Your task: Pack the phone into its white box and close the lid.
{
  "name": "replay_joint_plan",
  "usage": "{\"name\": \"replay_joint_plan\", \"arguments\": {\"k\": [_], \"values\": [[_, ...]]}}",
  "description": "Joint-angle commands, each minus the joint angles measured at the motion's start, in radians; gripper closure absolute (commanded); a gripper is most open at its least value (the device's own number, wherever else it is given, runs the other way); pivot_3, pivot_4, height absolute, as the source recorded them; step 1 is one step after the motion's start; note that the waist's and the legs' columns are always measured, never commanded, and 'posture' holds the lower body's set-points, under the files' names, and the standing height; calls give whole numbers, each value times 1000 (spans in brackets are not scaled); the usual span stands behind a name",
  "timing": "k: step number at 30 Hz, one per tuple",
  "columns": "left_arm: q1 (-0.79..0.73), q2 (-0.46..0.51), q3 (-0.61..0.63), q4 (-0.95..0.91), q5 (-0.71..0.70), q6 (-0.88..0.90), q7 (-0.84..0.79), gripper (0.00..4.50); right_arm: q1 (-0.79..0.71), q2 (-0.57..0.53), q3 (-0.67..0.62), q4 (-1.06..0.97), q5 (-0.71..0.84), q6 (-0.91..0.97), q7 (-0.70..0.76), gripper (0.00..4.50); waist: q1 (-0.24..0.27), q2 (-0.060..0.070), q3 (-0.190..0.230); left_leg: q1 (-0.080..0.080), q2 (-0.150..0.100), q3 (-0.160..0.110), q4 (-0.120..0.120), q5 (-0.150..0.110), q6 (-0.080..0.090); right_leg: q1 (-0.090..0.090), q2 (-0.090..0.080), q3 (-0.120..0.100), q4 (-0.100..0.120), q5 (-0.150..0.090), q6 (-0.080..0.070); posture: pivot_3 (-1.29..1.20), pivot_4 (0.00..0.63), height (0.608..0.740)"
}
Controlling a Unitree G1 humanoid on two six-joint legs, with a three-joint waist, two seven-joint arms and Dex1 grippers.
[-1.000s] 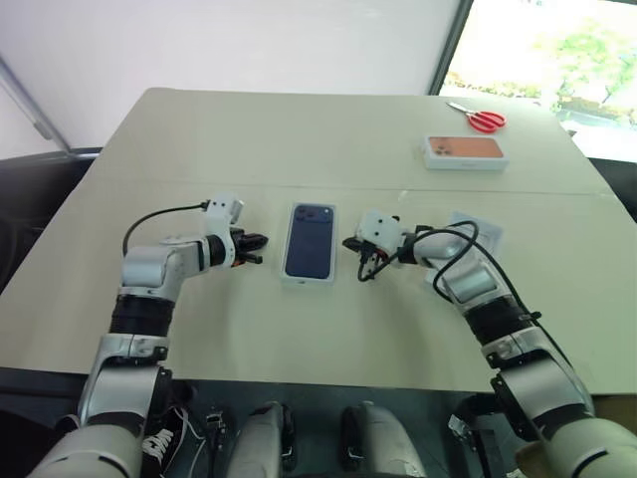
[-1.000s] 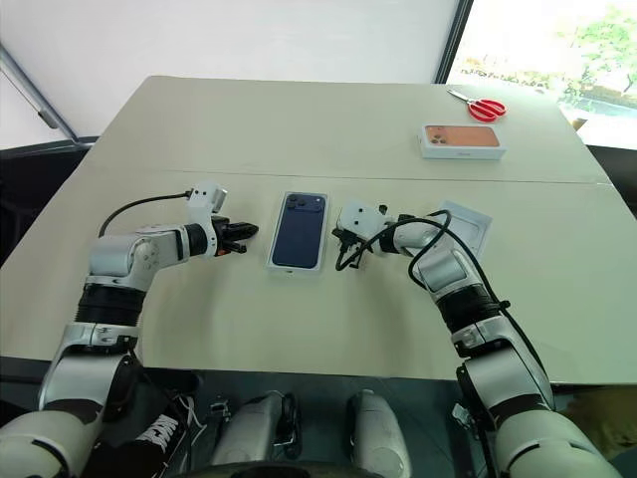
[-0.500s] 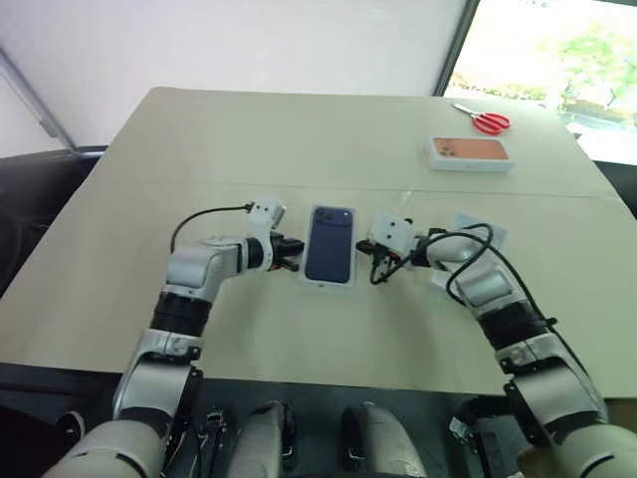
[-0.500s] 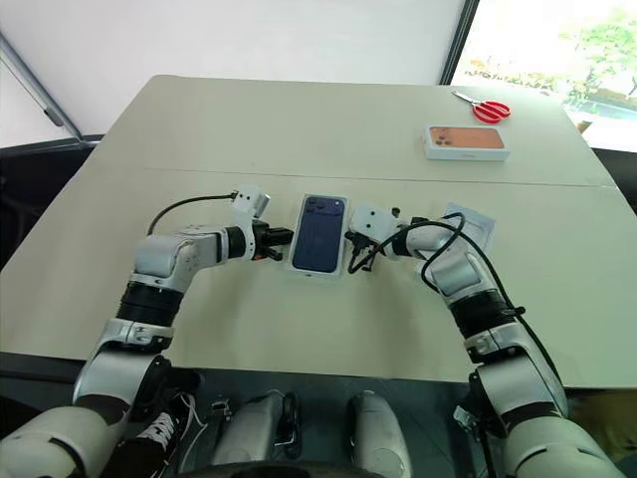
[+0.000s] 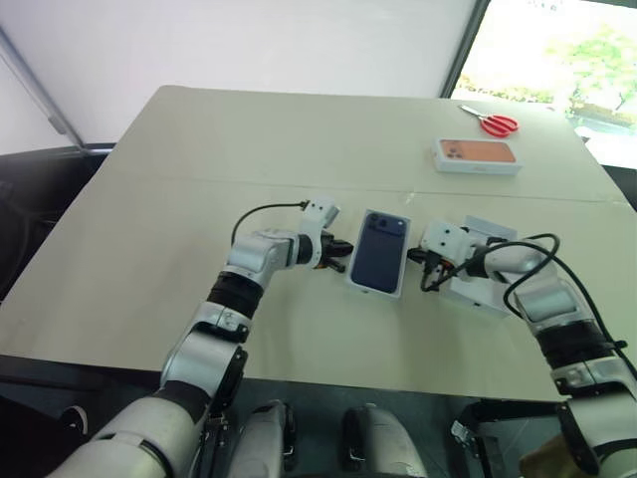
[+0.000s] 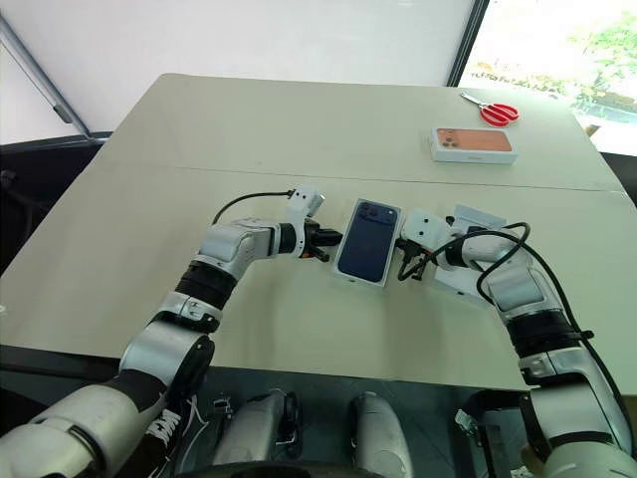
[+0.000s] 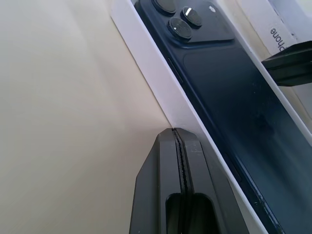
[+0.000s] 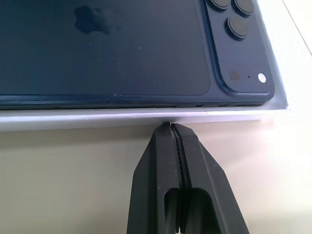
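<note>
One step looks done: slim dark navy-blue smartphone (image 5: 379, 262) lies back-up inside the shallow white rectangular cardboard box base (image 5: 350, 282), centre of the head views on the beige counter (image 5: 199, 149). In the left wrist view the phone sits low between the white walls, camera cluster at the far end. Left gripper (image 5: 338, 259) has jaws clenched, empty, tip right at the box's left long wall. Right gripper (image 6: 408, 267) also has jaws clenched, empty, tip against the opposite long wall. They look to be squaring up or nudging the box, but I can't be sure. Left to do: the lid. White open box part with raised walls under the right forearm, right of centre, is probably it, not yet on the box. Far upper right: box with orange phone picture (image 5: 477, 154) and red-handled scissors (image 5: 491, 122), untouched.
</note>
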Motion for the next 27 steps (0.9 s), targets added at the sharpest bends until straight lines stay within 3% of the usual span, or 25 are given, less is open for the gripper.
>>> {"name": "replay_joint_plan", "arguments": {"k": [1, 13, 27], "values": [[-22, -66, -34, -2, -1, -23, -42, 4481, 21, -28, -20, -14, 2, 7, 6, 4491, 1, 0, 0, 0, 0, 0, 0, 0, 0, 0, 0, 0, 0, 0, 0, 0, 150, 740], [-20, -112, -34, -22, 14, -15, -50, 4481, -16, -44, -23, 95, -15, -74, 5, 4491, -3, 0, 0, 0, 0, 0, 6, -2, 4, 3, 0, 0, 0, 0, 1, 0, 150, 740], [-15, -79, -12, -1, 39, -49, -33, 4481, -1, -31, -9, 50, -11, -34, 45, 4491, -6, 0, 0, 0, 1, 0, 7, -2, 4, 3, 0, 0, 1, 0, 1, 0, 150, 740]]}}
